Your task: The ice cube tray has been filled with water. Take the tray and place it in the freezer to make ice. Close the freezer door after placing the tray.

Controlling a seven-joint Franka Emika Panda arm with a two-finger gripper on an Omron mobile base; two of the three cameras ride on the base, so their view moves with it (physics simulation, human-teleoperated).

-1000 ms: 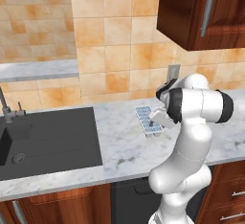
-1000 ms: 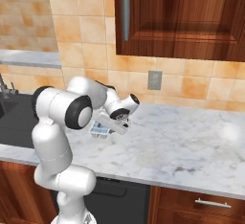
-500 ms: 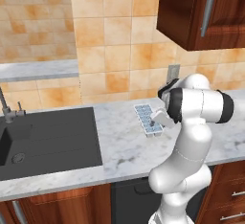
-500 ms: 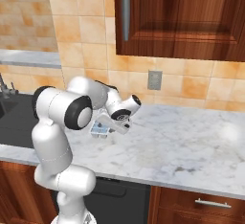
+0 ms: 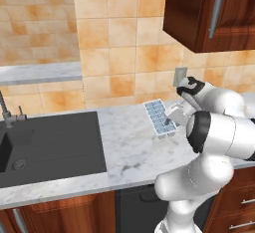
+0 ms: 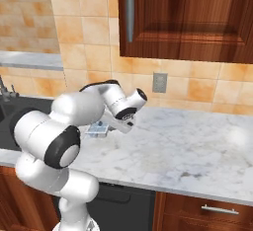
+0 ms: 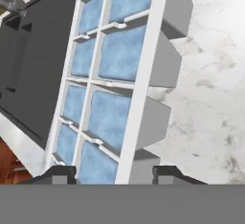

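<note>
Currently the white jointed arm is folded high above its base, elbow raised, with the forearm doubled back and the wrist angled down toward the white marble surface [image 5: 124, 147]. The two-finger pincer [image 7: 114, 173] sits at the near end of the small white rectangular ice cube tray [image 5: 160, 118]. In the hand view, its two dark fingertips [image 7: 57, 174] stand one on each side of the tray's end, set apart by the tray's width; the view cuts off the contact, but the tips hold the tray.

The tray is held just above the marble surface, near the tan tiled back wall [image 5: 114, 38] and to the right of the black recessed sink [image 5: 50, 142]. Its two rows of square cells carry pale blue water [image 7: 112, 117]. In the right base view, one corner of the tray [image 6: 98, 128] shows just beside the wrist, and the arm covers the remainder.

A grey wall outlet [image 6: 159, 82] is mounted on the tiles behind the arm. Dark wooden upper cabinets [image 6: 197, 18] with a vertical silver bar handle [image 6: 130, 8] hang above the surface.
</note>
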